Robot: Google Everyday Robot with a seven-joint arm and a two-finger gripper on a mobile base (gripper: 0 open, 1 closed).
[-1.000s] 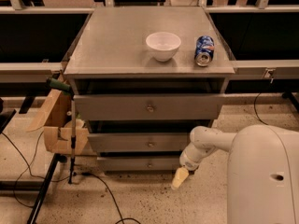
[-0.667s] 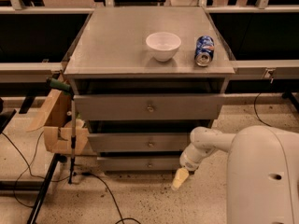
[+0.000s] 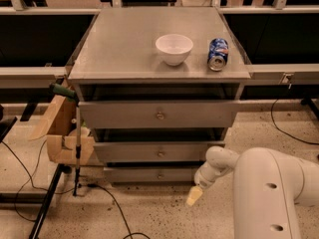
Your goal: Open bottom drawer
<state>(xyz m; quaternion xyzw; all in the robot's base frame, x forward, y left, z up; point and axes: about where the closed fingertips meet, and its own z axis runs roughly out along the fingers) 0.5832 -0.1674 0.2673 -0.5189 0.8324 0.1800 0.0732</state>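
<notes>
The gripper (image 3: 194,196) sits below and right of the knob (image 3: 160,175) on the bottom drawer (image 3: 130,175); we cannot tell whether it is released or clenched.

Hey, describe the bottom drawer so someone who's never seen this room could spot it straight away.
Find the grey cabinet with a white bowl and a can on top; three drawer fronts stack down its face. The bottom drawer is the lowest, just above the floor, with the gripper low by its right end. It is shorter and narrower than the two above.
</notes>
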